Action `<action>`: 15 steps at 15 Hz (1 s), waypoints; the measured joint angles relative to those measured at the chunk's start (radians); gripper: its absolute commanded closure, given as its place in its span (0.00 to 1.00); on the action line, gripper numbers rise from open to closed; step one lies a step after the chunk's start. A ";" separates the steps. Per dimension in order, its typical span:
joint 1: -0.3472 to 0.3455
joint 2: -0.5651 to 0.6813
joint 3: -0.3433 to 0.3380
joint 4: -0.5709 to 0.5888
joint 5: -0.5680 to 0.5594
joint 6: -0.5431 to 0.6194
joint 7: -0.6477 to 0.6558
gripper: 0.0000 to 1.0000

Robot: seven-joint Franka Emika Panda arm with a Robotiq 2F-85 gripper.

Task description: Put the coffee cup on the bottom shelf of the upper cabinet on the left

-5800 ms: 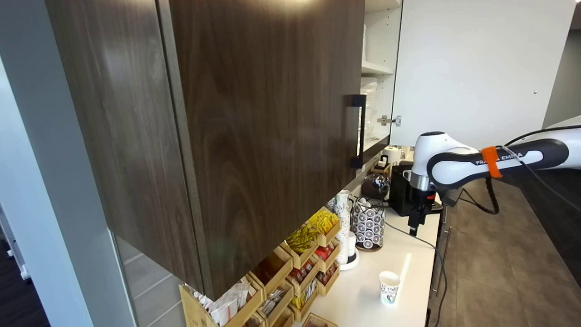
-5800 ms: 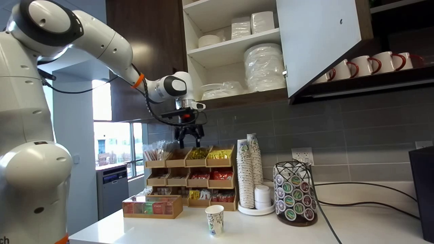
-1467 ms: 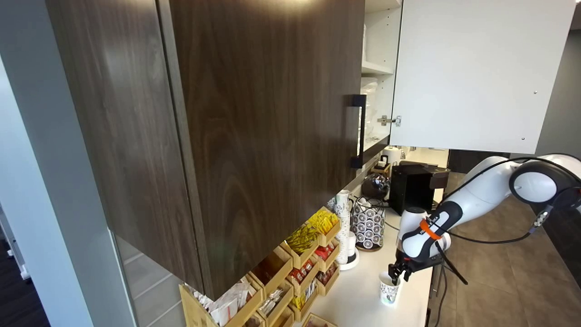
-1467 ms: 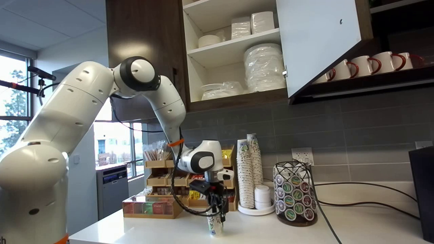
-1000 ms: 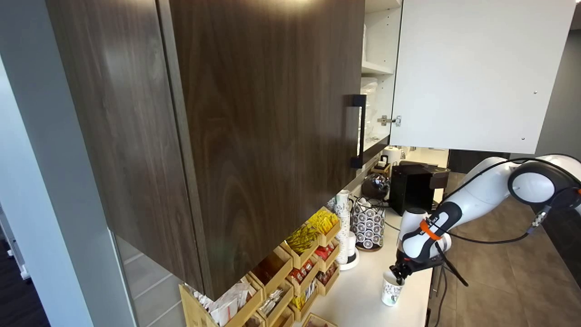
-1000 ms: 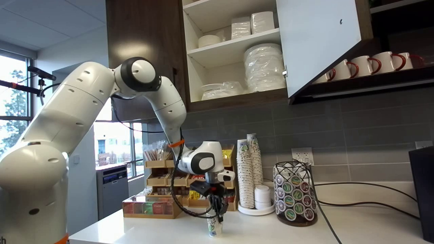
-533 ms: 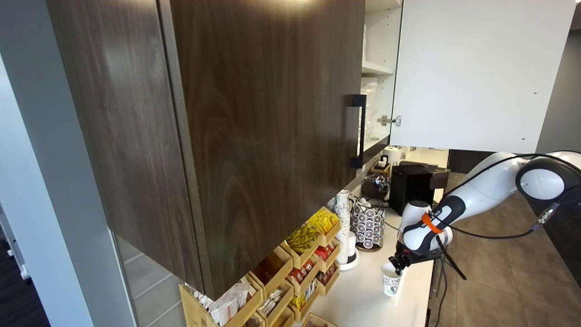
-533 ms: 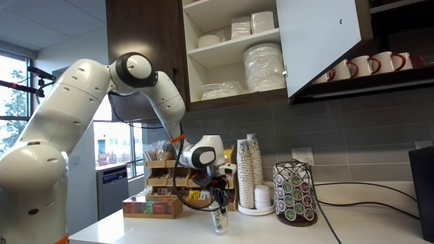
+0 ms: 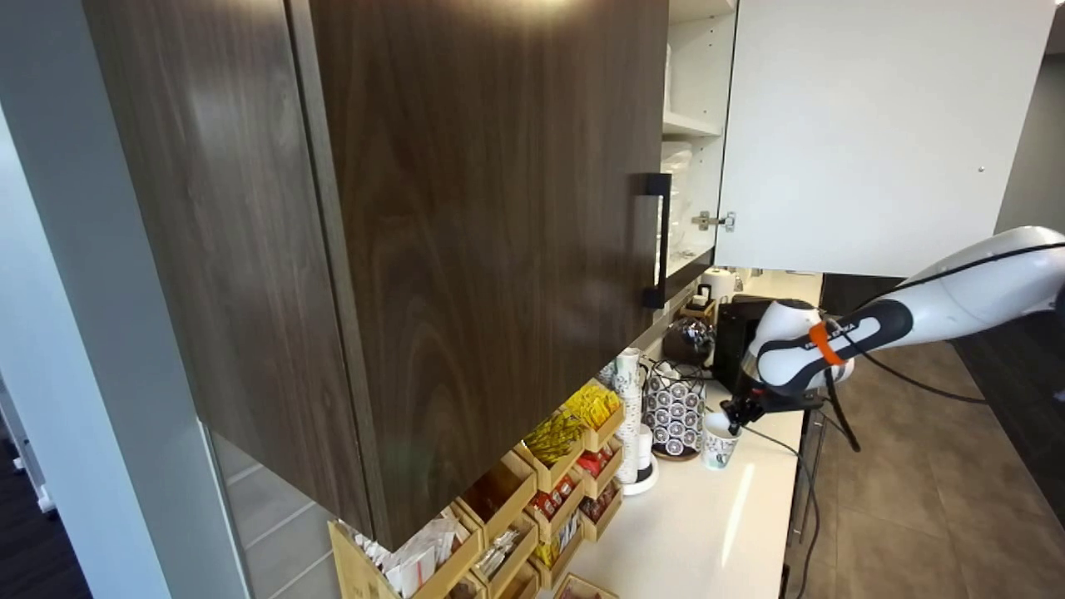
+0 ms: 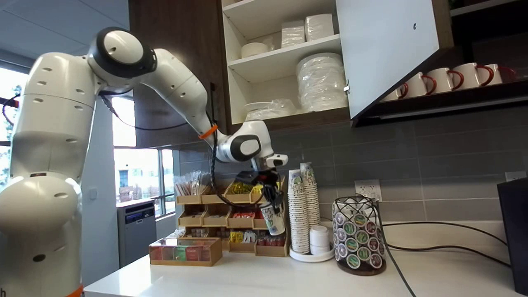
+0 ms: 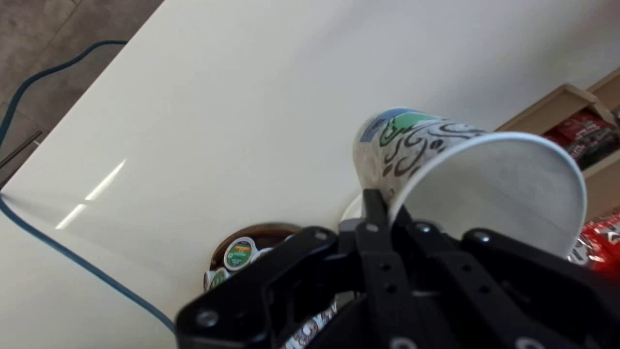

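Observation:
The white coffee cup (image 9: 717, 448) with its printed pattern hangs above the counter, tilted, in both exterior views. My gripper (image 11: 390, 208) is shut on the cup's wall at the rim, with one finger outside and one inside the cup (image 11: 421, 145). In an exterior view the gripper (image 10: 276, 206) holds the cup (image 10: 273, 222) in front of the snack boxes, below cabinet height. The upper cabinet (image 10: 270, 62) has dark wood and a whitish interior, and its pale inner door stands swung out. Its bottom shelf (image 9: 689, 256) carries wrapped plates; the shelf's surface is barely visible.
Wrapped plates (image 10: 321, 82) stand at the right of the bottom compartment, with a flatter wrapped bundle (image 10: 270, 109) to their left. Cup stacks (image 10: 299, 210), a pod basket (image 10: 359, 237) and wooden snack boxes (image 10: 231, 222) line the wall. The open door (image 10: 383, 45) juts outward.
Since about a second ago my gripper has closed on the cup and lifted it clear off the counter. The cup has risen and tipped, moving toward the pod basket.

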 measured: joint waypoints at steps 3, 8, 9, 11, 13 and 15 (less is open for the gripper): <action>-0.001 -0.122 -0.009 0.007 -0.004 -0.113 0.000 0.96; -0.001 -0.131 -0.009 -0.002 -0.005 -0.122 0.000 0.99; -0.001 -0.130 -0.009 -0.002 -0.005 -0.122 0.000 0.99; -0.001 -0.130 -0.009 0.003 -0.005 -0.122 0.000 0.99; -0.002 -0.135 -0.011 0.028 -0.007 -0.122 -0.005 0.99; -0.006 -0.145 -0.017 0.075 -0.013 -0.148 -0.022 0.99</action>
